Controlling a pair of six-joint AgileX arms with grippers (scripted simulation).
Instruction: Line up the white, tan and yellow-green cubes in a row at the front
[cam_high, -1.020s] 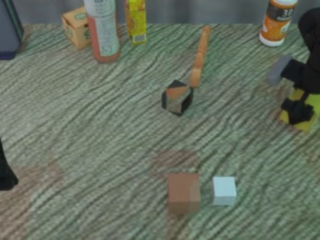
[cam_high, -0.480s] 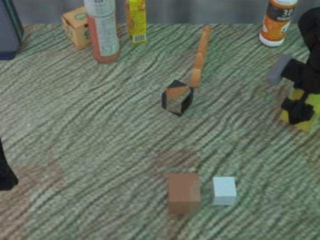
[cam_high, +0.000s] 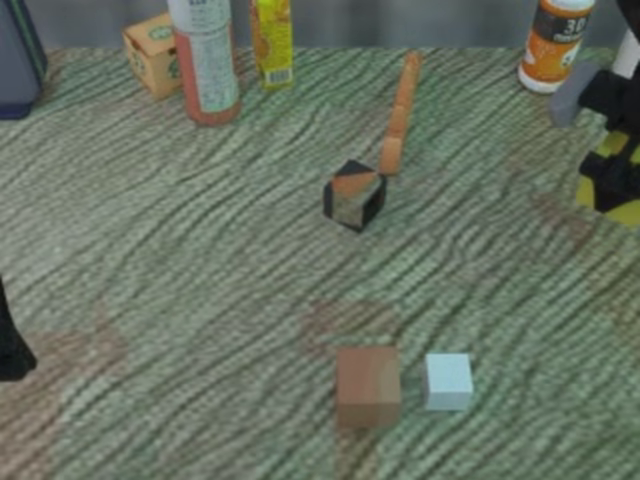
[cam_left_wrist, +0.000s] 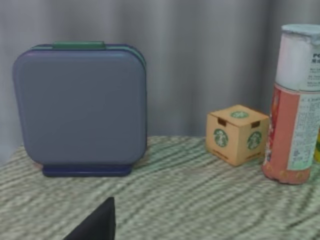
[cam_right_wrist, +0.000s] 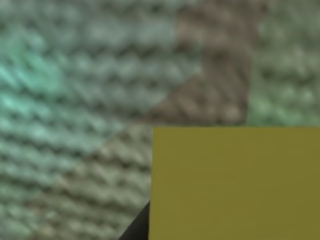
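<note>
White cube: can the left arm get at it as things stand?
Probably yes. The left arm is parked at the table's left edge; the white cube sits front-right with its top uncovered. Only the tan cube stands close on the near side.

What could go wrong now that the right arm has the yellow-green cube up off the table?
The right pincer holds the yellow-green cube near the table's right edge, partly out of the top view; a loose grip could drop it off the table. On its way to the front it could clip the white cube, which sits just right of the tan cube. Set down carelessly, it could knock that pair apart.
</note>
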